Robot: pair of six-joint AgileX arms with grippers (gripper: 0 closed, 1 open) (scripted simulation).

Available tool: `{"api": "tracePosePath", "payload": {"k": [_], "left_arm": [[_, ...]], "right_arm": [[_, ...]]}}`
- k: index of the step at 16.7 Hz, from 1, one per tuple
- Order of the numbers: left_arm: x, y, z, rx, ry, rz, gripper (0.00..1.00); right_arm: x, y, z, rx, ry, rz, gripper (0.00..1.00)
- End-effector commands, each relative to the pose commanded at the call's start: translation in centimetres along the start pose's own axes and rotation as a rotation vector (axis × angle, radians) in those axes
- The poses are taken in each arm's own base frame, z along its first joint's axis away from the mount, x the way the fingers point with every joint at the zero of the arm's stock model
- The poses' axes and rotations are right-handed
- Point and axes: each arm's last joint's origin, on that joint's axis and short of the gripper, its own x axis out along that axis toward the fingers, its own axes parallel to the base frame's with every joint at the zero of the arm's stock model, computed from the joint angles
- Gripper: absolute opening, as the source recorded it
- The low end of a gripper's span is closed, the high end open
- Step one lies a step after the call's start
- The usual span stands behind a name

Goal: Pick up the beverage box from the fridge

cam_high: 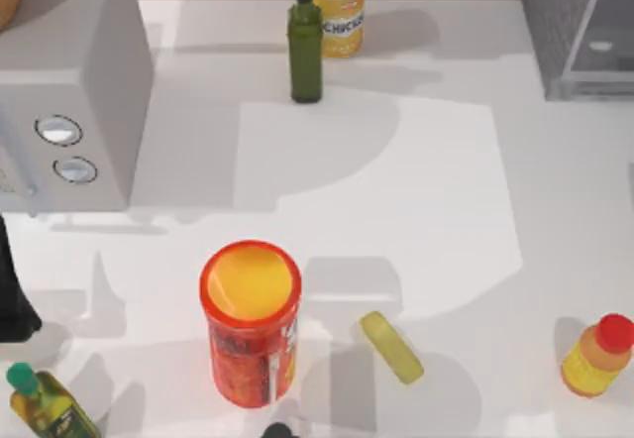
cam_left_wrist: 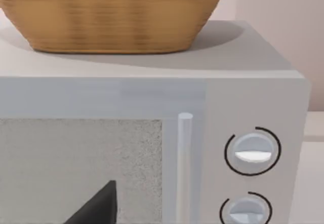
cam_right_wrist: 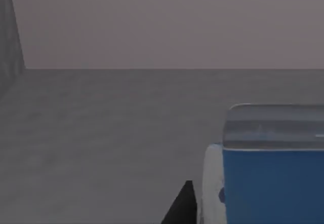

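close before the right gripper [cam_right_wrist: 190,203], fingers' state unreadable, the beverage box [cam_right_wrist: 271,183] stands on the grey floor inside the fridge [cam_high: 575,32], at the table's [cam_high: 416,210] two o'clock corner. left arm parked at eight o'clock.

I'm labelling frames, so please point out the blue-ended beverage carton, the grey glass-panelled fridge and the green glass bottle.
Blue-ended beverage carton [cam_right_wrist: 273,183]: right wrist view, blue end.
Grey glass-panelled fridge [cam_high: 570,32]: top view, grey wall.
Green glass bottle [cam_high: 305,56]: top view, body.
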Motion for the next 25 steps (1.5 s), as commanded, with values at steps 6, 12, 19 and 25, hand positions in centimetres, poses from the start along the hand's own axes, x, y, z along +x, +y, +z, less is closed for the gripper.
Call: {"api": "tracePosePath", "payload": {"k": [6,12,19,25], "left_arm": [[0.0,0.0,0.0,0.000,0.000,0.000,1.00],[0.0,0.0,0.0,0.000,0.000,0.000,1.00],[0.0,0.0,0.0,0.000,0.000,0.000,1.00],[0.0,0.0,0.0,0.000,0.000,0.000,1.00]], "right_arm": [[0.0,0.0,0.0,0.000,0.000,0.000,0.00],[0.0,0.0,0.0,0.000,0.000,0.000,0.00],[-0.3,-0.2,3.3,0.001,-0.001,-0.003,0.00],[-0.6,-0.1,4.8,0.004,0.004,-0.003,0.00]]}}
